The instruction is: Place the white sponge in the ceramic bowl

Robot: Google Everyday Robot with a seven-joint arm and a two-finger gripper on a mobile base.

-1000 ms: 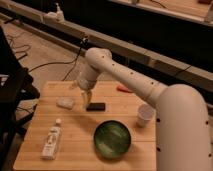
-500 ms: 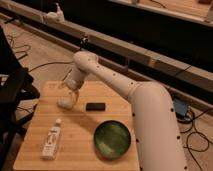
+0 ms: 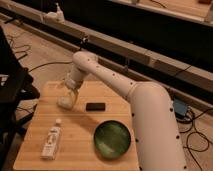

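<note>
The white sponge (image 3: 64, 103) lies on the wooden table (image 3: 75, 125) near its back left corner. My gripper (image 3: 70, 95) hangs right over the sponge and is still well above its top. The ceramic bowl (image 3: 112, 140), dark green and glossy, stands at the front right of the table, well apart from the sponge. It holds nothing.
A black block (image 3: 95, 106) lies between sponge and bowl. A white bottle (image 3: 51, 141) lies on its side at the front left. My white arm (image 3: 145, 110) covers the table's right side. Cables and a dark stand (image 3: 12, 85) are on the left.
My gripper has swung left from above the black block to above the white sponge and has come down a little. The objects on the table have not moved.
</note>
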